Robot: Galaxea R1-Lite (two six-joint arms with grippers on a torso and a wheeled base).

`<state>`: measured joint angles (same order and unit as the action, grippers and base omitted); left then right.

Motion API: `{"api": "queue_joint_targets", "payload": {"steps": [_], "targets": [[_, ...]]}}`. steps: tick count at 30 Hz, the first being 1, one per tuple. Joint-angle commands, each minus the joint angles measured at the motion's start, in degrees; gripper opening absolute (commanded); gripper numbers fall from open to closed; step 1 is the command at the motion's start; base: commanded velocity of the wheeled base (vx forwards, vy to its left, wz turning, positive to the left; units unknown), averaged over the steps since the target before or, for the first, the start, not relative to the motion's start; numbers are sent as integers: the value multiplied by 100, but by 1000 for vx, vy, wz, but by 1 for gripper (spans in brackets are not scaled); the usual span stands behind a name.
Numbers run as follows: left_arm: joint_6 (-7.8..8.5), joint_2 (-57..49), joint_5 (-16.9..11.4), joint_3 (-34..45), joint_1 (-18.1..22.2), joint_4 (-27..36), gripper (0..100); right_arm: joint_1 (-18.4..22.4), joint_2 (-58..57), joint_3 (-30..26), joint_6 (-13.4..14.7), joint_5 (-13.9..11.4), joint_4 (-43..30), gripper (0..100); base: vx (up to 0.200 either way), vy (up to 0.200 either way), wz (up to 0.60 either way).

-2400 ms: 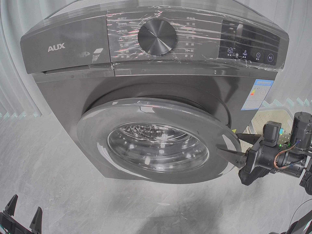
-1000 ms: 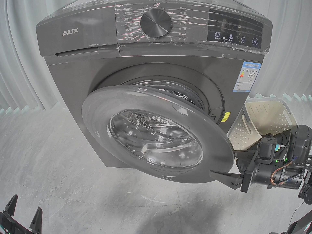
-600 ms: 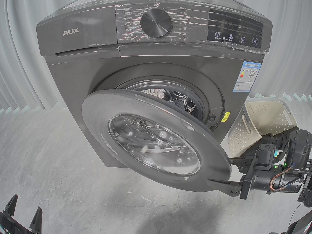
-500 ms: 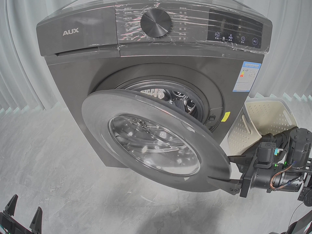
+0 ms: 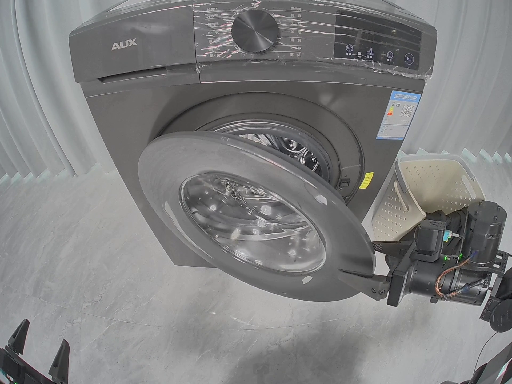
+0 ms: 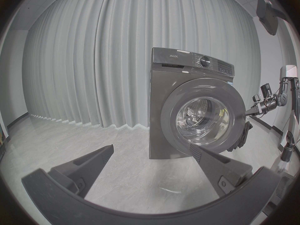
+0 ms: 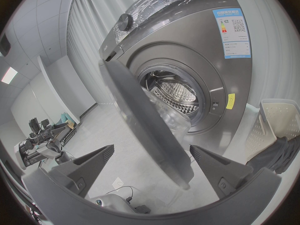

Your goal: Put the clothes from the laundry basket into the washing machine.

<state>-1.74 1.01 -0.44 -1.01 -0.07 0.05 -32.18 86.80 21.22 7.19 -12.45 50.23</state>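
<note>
The grey washing machine (image 5: 256, 97) stands ahead with its round door (image 5: 250, 220) swung partly out, showing the steel drum (image 5: 290, 145) behind it. My right gripper (image 5: 358, 260) is open at the door's free right edge, and the door rim (image 7: 147, 125) passes between its spread fingers. A cream laundry basket (image 5: 437, 180) stands to the right of the machine. Dark clothes (image 7: 278, 157) hang over its front rim. My left gripper (image 5: 42, 337) is open and holds nothing, low at the near left above the floor.
Pale curtains (image 5: 37, 81) hang behind the machine. Grey tiled floor (image 5: 106, 273) spreads to the left and in front of the door. In the right wrist view, my own left arm and gripper show at the left.
The door has swung from nearly closed to partly open, its right edge coming outward and down with my right gripper. The head view has shifted, bringing in more of the basket. My left gripper moved along with my body.
</note>
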Motion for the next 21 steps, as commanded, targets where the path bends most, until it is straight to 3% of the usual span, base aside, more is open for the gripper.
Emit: {"api": "queue_joint_targets", "payload": {"steps": [1,7,14,21], "targets": [[-1,-101,0,92,-1,-5,100,-42,259,-198,-25,-12,233,100,0,0,0],[-1,-101,0,92,-1,4,100,-394,215,-488,19,14,392,100,0,0,0],[7,-101,0,92,-1,4,100,-306,276,-277,-7,32,541,100,0,0,0],[-1,-101,0,92,-1,4,100,-359,628,-118,-7,85,594,100,-171,0,0]]}}
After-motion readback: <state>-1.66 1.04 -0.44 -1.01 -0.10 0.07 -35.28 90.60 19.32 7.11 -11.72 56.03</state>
